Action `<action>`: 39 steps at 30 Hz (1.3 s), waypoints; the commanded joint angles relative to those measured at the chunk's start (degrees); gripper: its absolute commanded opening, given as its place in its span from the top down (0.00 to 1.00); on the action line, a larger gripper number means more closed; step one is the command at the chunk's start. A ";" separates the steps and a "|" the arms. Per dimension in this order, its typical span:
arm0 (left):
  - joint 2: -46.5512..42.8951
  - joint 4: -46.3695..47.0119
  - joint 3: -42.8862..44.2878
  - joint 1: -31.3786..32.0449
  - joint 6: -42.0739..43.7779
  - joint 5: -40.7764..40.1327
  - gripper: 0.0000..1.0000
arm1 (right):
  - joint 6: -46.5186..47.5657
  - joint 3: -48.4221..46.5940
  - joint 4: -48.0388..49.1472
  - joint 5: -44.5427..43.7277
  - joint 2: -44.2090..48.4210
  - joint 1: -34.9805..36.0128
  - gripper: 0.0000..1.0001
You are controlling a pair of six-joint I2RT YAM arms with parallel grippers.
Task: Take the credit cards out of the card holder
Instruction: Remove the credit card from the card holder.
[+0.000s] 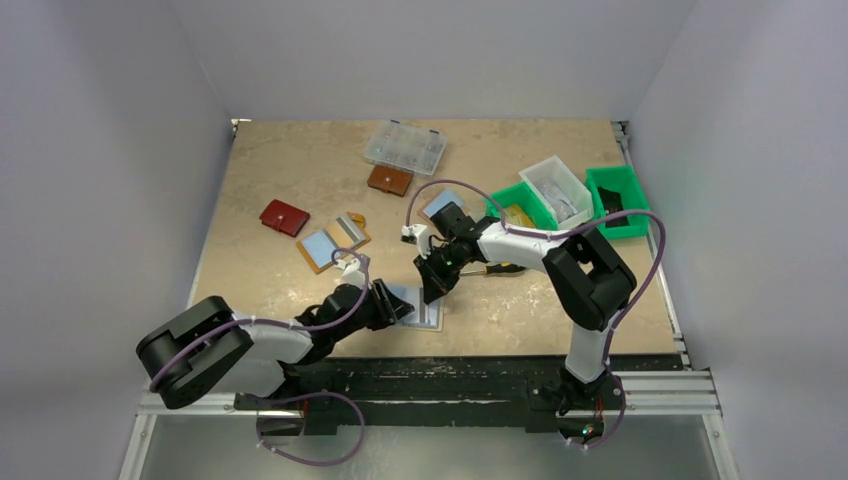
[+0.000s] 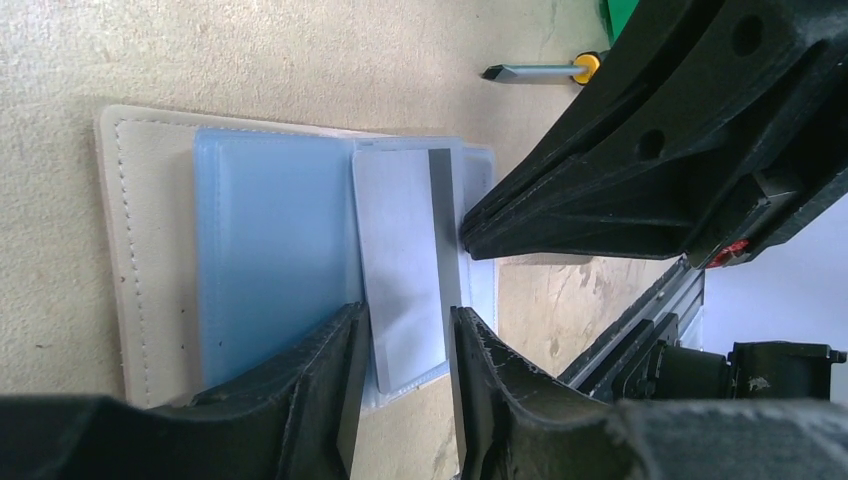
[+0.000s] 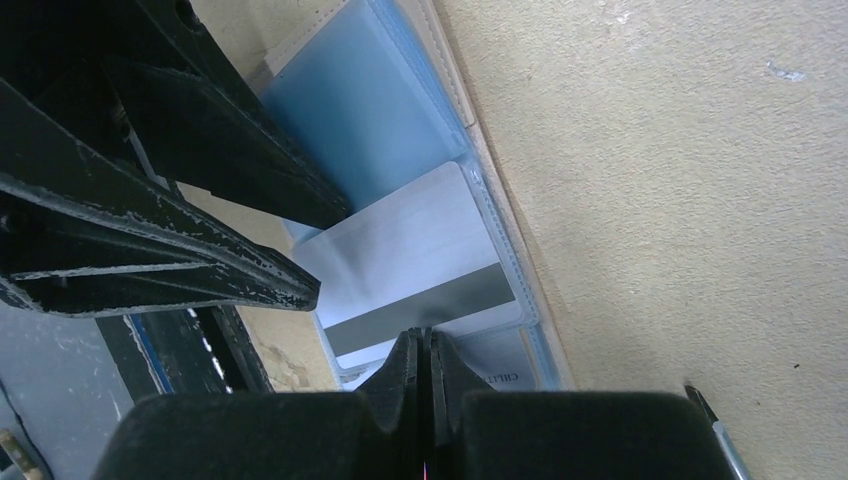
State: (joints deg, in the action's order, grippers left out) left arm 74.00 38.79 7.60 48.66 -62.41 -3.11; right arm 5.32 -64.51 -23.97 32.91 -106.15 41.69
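Seen from above, the card holder [image 1: 428, 318] at the table's [image 1: 280, 160] front edge lies mostly hidden under the left gripper [image 1: 403, 306] and the right gripper [image 1: 433, 294]. At the left wrist, the card's [image 2: 400, 250] side edges vanish behind the fingers [image 2: 320, 400]. Whether the right gripper's closed tips pinch that card cannot be told. The print [image 3: 497, 378] beside them is cut off and unreadable. The clear box's [image 1: 405, 147] contents are too small to make out.

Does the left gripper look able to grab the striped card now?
Probably yes: the card lies between the left gripper's parted fingers, still inside the card holder; the shut right gripper sits at its stripe edge.
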 commanded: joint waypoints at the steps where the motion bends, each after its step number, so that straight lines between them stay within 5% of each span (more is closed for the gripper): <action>1: 2.44 3.75 0.86 -0.32 0.46 2.61 0.62 | -0.73 -0.44 2.39 0.81 -2.46 0.58 1.00; 13: 4.15 5.57 -0.56 -0.33 -2.29 0.66 0.78 | -1.98 -0.52 2.52 3.54 -3.71 0.58 1.00; 18: 4.07 6.46 -1.56 -0.91 -2.80 0.36 1.00 | -1.90 -0.61 2.35 2.76 -3.63 0.49 1.00; 39: -2.03 -1.31 -3.77 -4.34 0.32 0.30 1.00 | -0.78 -1.41 0.63 -3.73 -4.68 -0.31 0.78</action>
State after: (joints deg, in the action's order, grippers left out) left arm 73.19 39.90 4.69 45.25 -64.71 -2.76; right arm 3.03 -65.78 -23.66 35.57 -108.14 41.17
